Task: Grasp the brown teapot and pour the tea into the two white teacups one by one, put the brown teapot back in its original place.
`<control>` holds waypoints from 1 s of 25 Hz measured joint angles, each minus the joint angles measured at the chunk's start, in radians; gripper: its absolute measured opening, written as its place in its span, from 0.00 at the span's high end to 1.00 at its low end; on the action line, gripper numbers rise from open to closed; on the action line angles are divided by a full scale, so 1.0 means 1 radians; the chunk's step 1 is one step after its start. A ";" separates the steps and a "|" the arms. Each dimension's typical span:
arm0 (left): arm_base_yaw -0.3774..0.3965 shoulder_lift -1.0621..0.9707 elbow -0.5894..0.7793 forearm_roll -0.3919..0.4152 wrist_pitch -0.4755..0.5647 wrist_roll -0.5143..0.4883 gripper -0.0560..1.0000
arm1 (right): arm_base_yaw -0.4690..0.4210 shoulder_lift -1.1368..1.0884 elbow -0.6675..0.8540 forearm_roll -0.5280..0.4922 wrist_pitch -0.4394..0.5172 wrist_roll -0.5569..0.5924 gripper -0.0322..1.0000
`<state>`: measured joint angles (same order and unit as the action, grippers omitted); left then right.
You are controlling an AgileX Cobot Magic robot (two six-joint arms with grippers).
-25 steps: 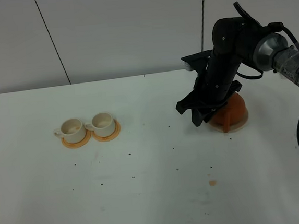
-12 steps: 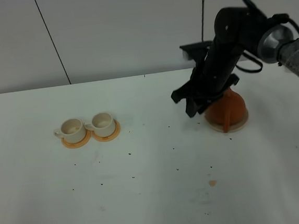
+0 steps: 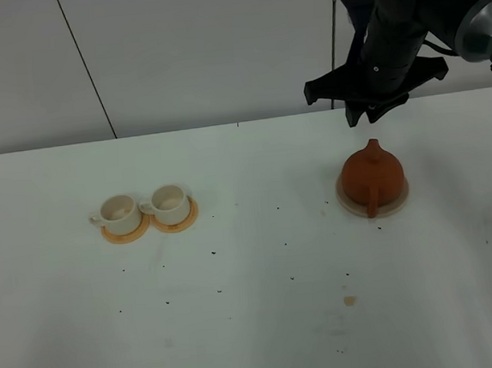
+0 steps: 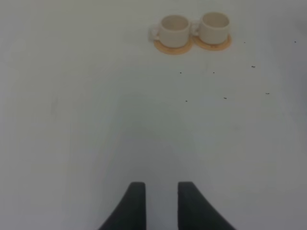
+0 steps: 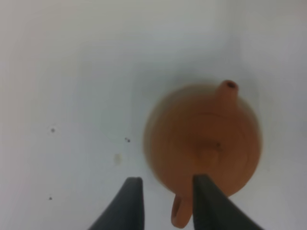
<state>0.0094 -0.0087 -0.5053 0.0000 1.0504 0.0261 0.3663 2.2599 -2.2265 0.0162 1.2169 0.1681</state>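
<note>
Nearest: left hand [image 4: 159,186], high over the white counter [image 3: 242,339], fingers narrowly parted, gripping nothing. Further along the counter, scattered dark specks and a small brownish stain [image 3: 349,301]. At mid-depth on the left, left teacup [image 3: 117,211] and right teacup [image 3: 170,203] side by side, close together, handles pointing left, each on its own orange coaster [image 3: 132,237] [image 3: 190,221]. At mid-depth on the right, well apart from the cups, the brown teapot [image 3: 372,173] upright on the pale round saucer [image 3: 401,200], lid on, loop handle toward the near edge, spout pointing away. Farthest: right hand [image 5: 167,180], high over the teapot and clear of it, fingers moderately apart, empty.
</note>
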 joint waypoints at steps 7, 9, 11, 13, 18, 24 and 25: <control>0.000 0.000 0.000 0.000 0.000 0.000 0.72 | -0.002 0.003 0.037 -0.038 -0.003 0.037 0.73; 0.000 0.000 0.000 0.000 0.000 0.000 0.72 | -0.005 0.003 0.080 -0.050 -0.003 0.044 0.73; 0.000 0.000 0.000 0.000 0.000 0.000 0.72 | -0.008 0.004 0.113 -0.052 -0.001 0.044 0.73; 0.000 0.000 0.000 0.000 0.000 0.000 0.72 | -0.010 0.004 0.122 -0.048 0.002 0.042 0.73; 0.000 0.000 0.000 0.000 0.000 0.000 0.72 | -0.010 0.004 0.086 0.003 0.001 -0.001 0.73; 0.000 0.000 0.000 0.000 0.000 0.000 0.72 | -0.010 0.004 0.017 0.011 0.001 0.033 0.73; 0.000 0.000 0.000 0.000 0.000 0.000 0.72 | -0.012 0.004 0.013 0.012 0.000 0.069 0.73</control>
<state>0.0094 -0.0087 -0.5053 0.0000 1.0504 0.0261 0.3546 2.2640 -2.2133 0.0281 1.2167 0.2366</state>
